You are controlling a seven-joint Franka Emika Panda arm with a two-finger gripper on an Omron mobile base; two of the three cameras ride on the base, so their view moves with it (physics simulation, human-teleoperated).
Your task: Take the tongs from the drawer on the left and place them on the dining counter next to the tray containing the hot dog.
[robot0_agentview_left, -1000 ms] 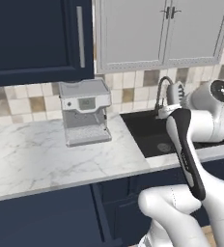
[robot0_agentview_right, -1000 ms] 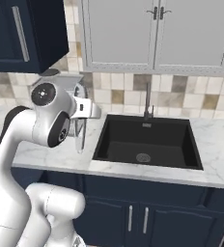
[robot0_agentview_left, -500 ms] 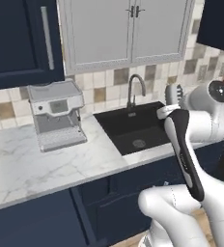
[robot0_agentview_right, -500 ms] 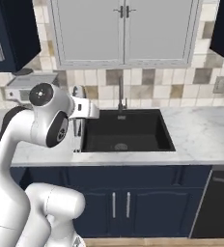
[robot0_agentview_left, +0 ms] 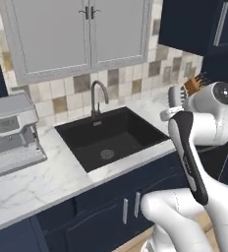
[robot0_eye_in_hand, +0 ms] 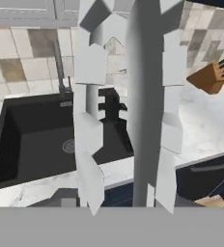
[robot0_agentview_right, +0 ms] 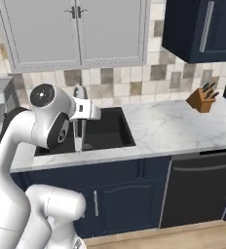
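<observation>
Slim grey metal tongs (robot0_agentview_right: 79,135) are held in the white arm's two-finger gripper (robot0_agentview_right: 82,110), with the jaws pinched on them near the upper end. The long axis is upright, tips up, joined end hanging down over the near edge of the black sink (robot0_agentview_right: 107,130). Placement on the dining counter is judged not yet done.

White marble counter (robot0_agentview_right: 173,129) with grey veins on navy cabinets: black sink (robot0_agentview_left: 111,138) set into it, curved faucet (robot0_agentview_left: 97,98) behind the basin, grey coffee machine (robot0_agentview_left: 10,133) at left, wooden knife block (robot0_agentview_right: 202,98) at right by the tiled wall
</observation>
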